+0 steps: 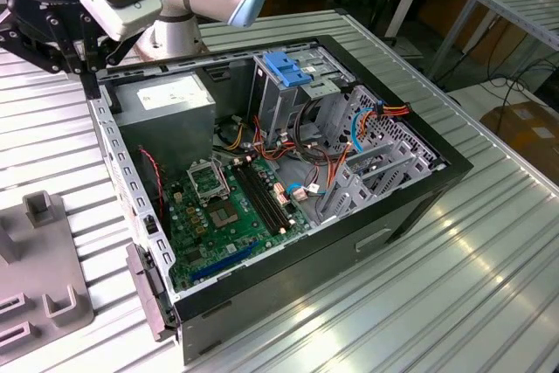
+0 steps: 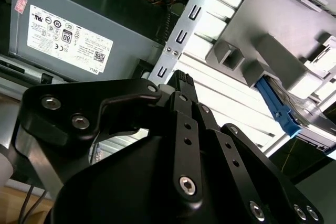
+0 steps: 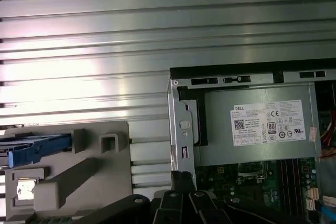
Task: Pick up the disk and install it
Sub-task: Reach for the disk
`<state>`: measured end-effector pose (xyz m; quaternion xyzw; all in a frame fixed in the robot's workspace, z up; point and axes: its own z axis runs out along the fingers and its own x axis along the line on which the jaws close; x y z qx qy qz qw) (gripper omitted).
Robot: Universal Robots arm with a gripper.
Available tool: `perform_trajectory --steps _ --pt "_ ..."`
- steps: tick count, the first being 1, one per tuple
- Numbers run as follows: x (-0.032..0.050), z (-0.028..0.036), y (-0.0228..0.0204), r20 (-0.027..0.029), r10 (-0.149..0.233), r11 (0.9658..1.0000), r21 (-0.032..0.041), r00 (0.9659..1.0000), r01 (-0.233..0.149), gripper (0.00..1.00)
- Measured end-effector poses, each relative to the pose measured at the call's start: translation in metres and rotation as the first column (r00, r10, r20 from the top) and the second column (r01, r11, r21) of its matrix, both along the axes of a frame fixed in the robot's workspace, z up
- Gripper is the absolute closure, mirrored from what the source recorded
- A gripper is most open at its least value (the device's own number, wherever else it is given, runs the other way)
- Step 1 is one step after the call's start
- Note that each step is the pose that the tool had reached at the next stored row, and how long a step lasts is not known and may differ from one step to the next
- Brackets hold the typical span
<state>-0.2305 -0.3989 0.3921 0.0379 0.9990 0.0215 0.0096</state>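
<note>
The disk [image 3: 34, 149], grey with bright blue rails, lies in a grey fixture [image 3: 100, 174] on the ribbed table, beside the open computer case. In the second wrist view the disk's blue rail [image 2: 277, 106] shows at the fixture's edge [image 2: 273, 51]. My gripper [image 1: 86, 72] hangs above the case's rear corner, next to the power supply [image 1: 166, 98], well apart from the disk. Its black linkage [image 2: 181, 80] shows in both wrist views, tip [image 3: 181, 180] over the case's metal wall. I see nothing in its grasp.
The open case [image 1: 288, 163] holds a green motherboard [image 1: 231, 207], cables and a grey drive cage [image 1: 293, 98] topped by a blue bracket [image 1: 286, 67]. The grey fixture [image 1: 39, 290] stands at the exterior view's left. Ribbed table surface [image 1: 472, 286] stretches to the right.
</note>
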Motion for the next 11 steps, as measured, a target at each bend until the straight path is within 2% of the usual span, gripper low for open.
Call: perform_trajectory --steps 4,11 --pt "-0.0120 -0.0002 0.0000 0.0000 0.000 1.0000 0.0001 1.0000 0.000 0.90" --pt "-0.0260 -0.0004 0.0000 0.0000 0.000 1.0000 0.0000 1.0000 0.000 0.90"
